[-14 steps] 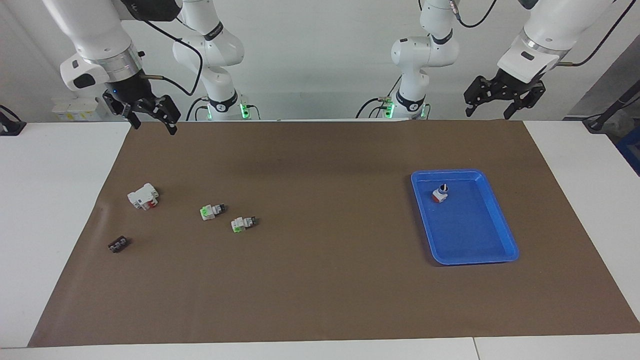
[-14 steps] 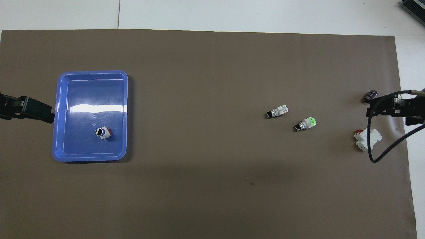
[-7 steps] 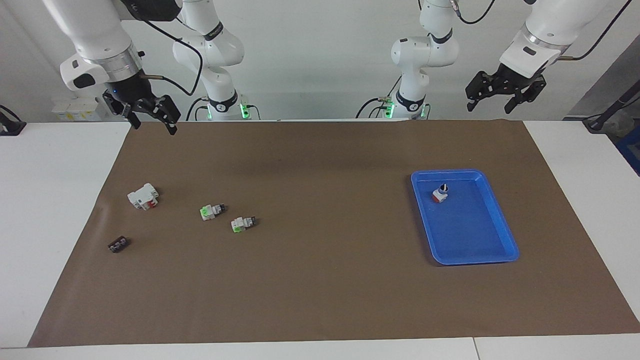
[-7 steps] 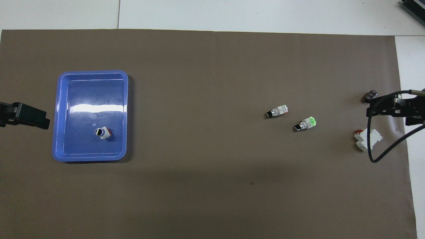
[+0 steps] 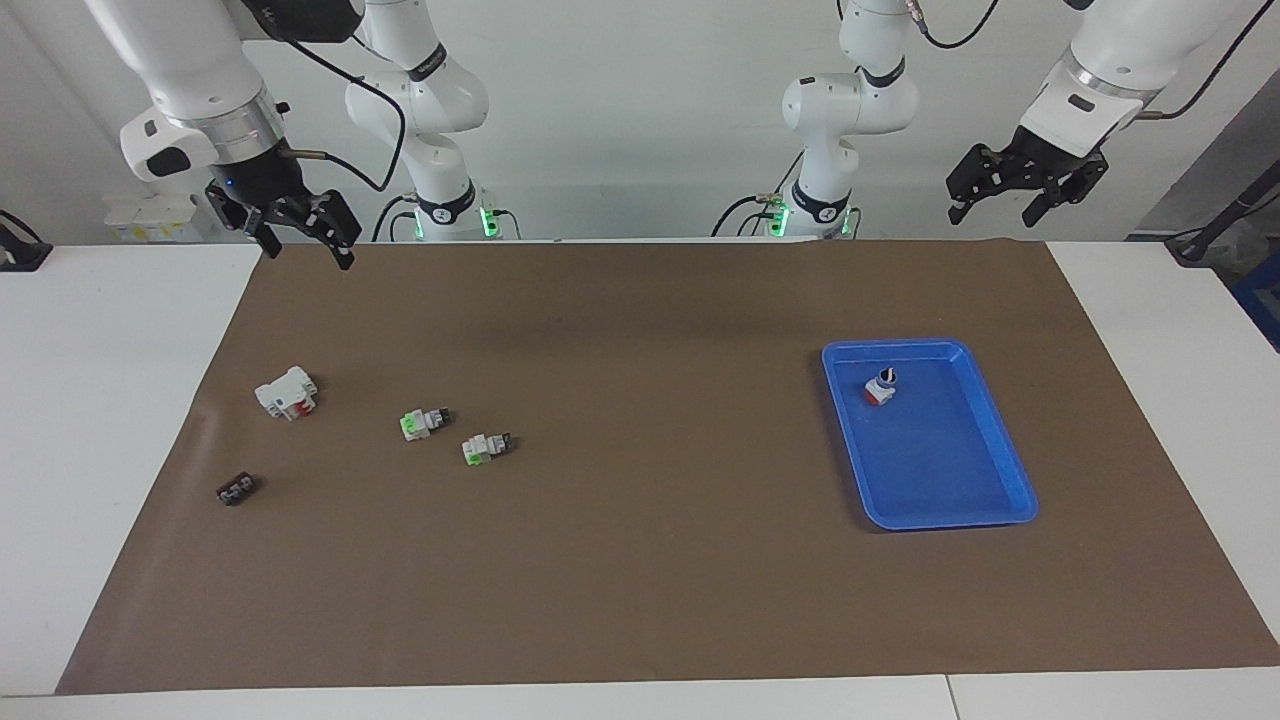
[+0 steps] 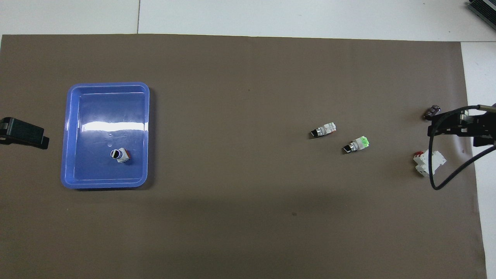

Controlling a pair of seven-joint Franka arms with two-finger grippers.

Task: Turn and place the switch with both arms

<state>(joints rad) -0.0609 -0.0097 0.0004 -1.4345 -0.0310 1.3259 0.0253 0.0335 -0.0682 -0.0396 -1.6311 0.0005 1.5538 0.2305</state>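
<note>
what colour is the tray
Blue tray, best seen in the overhead view.

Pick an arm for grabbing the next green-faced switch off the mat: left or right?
Right, probably. The right gripper, open, hangs at the green-faced switches' end; the left gripper, open, is up by the blue tray, which holds the orange-faced switch.

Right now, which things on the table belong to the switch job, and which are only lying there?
Job:
- switch, orange face, standing in the blue tray
- left gripper and right gripper, both open, raised, holding nothing
- two green-faced switches

Lying about:
- white block with red
- small black part
</note>
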